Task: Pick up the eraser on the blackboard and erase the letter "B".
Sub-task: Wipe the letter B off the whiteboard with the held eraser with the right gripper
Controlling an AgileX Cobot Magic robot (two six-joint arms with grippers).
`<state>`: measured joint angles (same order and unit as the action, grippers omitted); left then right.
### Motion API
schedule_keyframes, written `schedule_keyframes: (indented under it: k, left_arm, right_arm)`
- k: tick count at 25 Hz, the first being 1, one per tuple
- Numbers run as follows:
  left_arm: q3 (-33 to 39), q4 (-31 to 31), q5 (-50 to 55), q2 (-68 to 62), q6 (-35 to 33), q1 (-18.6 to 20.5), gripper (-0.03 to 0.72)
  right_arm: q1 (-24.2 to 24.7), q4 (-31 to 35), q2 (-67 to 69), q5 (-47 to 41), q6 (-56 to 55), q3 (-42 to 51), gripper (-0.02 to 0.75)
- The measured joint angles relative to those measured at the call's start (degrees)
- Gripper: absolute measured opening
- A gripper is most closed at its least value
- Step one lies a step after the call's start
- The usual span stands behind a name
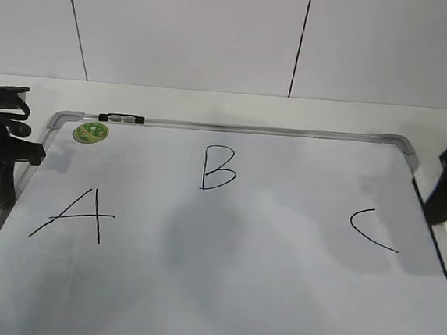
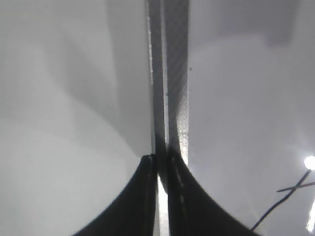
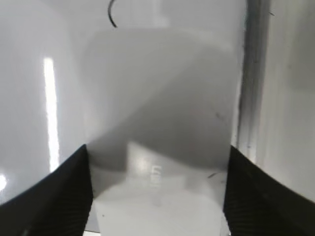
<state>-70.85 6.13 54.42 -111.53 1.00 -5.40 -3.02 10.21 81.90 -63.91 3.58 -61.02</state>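
The eraser [image 3: 160, 123] is straddled by the spread right end effector [image 3: 157, 191]; the left end effector [image 2: 160, 196] is clenched.

The large white dry-erase blackboard [image 1: 260, 288] has a smooth, glossy face that catches light glare, edged by a brushed grey metal frame [image 1: 250, 128] with a dull sheen. Held above that board, the white rounded-rectangle plastic eraser [image 3: 160, 108] looks smooth and satiny. The black fingers [image 3: 69, 191] either side of it appear matt, finely ribbed plastic.
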Motion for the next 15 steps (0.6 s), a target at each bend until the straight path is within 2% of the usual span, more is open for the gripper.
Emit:
schedule_keyframes:
  k: [7,15]
  left_arm:
    - [0.0,0.1,0.0,0.0,0.0,0.0,0.017]
    - [0.0,0.1,0.2,0.0,0.0,0.0,0.017]
  right_arm:
    - [-11.7,-2.0,9.0,-0.8,-4.5,-9.7,0.567]
    - [-19.5,-2.3,22.9,-4.2,-5.8,-26.6,0.567]
